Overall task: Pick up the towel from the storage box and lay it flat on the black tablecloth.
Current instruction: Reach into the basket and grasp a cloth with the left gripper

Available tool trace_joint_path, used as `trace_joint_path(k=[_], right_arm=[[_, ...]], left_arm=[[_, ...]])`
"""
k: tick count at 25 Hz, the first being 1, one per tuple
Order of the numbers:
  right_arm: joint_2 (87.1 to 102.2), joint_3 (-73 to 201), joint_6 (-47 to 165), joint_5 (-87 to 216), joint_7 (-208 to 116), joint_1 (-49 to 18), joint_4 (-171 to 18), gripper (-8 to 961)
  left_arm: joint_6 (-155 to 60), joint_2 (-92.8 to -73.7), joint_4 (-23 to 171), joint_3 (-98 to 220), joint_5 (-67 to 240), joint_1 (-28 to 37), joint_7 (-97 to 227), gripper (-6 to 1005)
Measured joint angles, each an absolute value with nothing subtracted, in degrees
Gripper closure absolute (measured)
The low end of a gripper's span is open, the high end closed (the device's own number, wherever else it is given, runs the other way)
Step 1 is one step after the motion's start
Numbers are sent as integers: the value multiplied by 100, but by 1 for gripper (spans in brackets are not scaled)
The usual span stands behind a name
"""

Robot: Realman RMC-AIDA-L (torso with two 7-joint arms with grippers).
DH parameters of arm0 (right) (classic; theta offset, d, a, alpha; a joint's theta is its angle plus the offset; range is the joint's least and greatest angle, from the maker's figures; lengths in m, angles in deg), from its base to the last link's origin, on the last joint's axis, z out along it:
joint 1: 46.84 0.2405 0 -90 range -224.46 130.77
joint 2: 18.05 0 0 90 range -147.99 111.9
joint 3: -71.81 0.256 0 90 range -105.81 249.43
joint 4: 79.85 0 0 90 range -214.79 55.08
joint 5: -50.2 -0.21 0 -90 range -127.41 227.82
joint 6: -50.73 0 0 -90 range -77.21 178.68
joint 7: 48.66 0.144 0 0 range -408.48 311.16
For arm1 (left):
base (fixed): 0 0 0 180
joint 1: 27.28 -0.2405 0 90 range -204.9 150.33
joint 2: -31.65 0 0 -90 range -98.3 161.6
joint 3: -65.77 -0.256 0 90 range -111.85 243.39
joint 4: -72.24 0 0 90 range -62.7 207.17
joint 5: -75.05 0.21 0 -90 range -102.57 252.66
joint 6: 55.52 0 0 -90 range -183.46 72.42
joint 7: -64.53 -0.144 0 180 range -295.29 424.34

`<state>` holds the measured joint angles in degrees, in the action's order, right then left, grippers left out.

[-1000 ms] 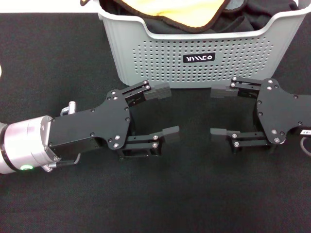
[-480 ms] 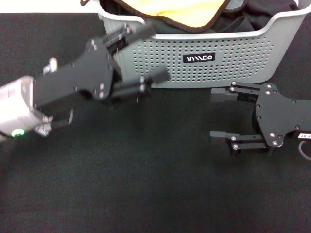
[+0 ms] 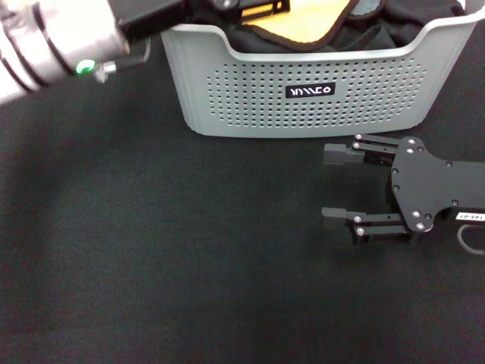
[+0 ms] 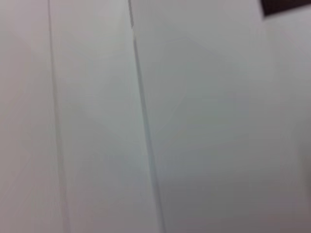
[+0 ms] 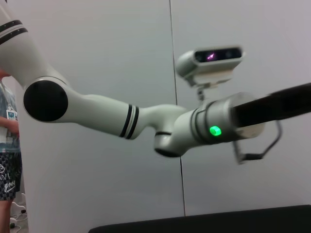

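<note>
Reaching over the storage box [image 3: 303, 91] now, left gripper [image 3: 227, 6] jaws hidden; right gripper [image 3: 335, 184] spread, keeping still.

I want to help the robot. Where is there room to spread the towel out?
The black tablecloth lies bare left of the right hand and in front of the storage box. It is crowded by that hand and inside the box, where the towel sits under the left hand.

1. Head view: even, bright overhead light; the black tablecloth [image 3: 151, 258] shows almost no shadows.
2. The left arm [image 3: 61, 38] smears with motion blur.
3. Left wrist view: soft, washed-out pale wall, nothing sharp.
</note>
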<state>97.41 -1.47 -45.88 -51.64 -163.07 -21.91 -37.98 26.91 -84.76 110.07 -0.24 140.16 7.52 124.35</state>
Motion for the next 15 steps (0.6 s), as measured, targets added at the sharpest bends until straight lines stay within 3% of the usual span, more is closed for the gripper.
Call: trace_joint_path(k=[15], right_arm=[[9744, -138, -4532, -5131, -16443, -2167, -3882, 179]], left_arm=[[1047, -8173, 11953, 535, 16085, 809, 13483, 187]])
